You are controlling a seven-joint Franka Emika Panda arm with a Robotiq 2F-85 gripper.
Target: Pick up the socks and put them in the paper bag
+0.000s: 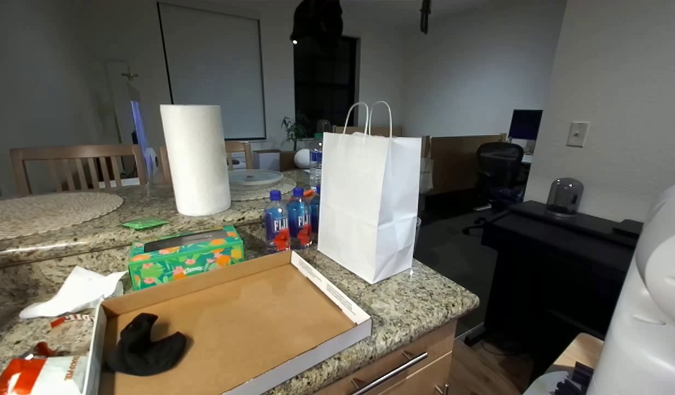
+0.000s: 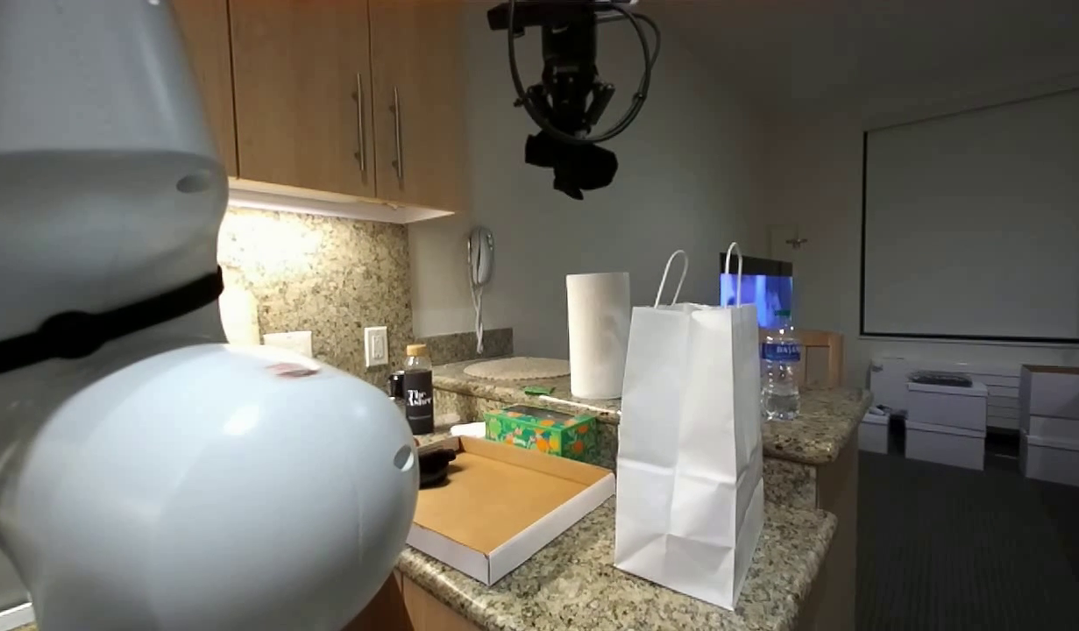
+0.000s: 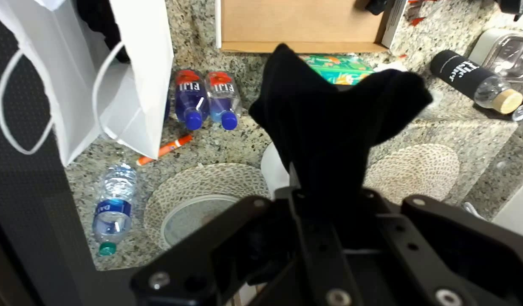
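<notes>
My gripper (image 2: 570, 123) hangs high above the counter, shut on a black sock (image 3: 329, 106) that dangles below the fingers. This held sock (image 2: 574, 165) also shows in both exterior views, cut off at the top edge in an exterior view (image 1: 317, 19). Another black sock (image 1: 145, 351) lies crumpled at one end of the shallow cardboard box (image 1: 249, 312). The white paper bag (image 1: 367, 203) stands upright on the counter with its handles up. From above, its open mouth shows dark fabric, apparently socks (image 3: 102, 23), inside. The held sock is off to one side of the bag (image 3: 155, 85). The fingertips are mostly hidden by the dark sock.
Beside the bag stand water bottles (image 1: 299, 219) and, on the raised ledge, a clear bottle (image 2: 780, 377). A paper towel roll (image 1: 197, 159) rises behind the green tissue box (image 1: 189, 258). A dark bottle (image 3: 469, 76) and an orange marker (image 3: 170, 146) are also there.
</notes>
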